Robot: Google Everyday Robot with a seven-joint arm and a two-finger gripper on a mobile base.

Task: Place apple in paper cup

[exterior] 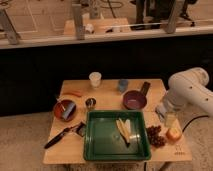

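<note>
The apple (174,133), orange-red with yellow patches, sits on the wooden table (107,93) near its front right corner. The gripper (170,120) hangs from the white arm (188,90) just above and behind the apple, at the table's right edge. The cream-white paper cup (95,79) stands upright at the back of the table, left of centre, far from the gripper.
A green tray (102,138) with pale food in it fills the front middle. Dark grapes (155,136) lie left of the apple. A purple bowl (134,100), blue-grey cup (122,85), small metal cup (90,103), orange bowl (65,109) and black utensil (61,136) stand around.
</note>
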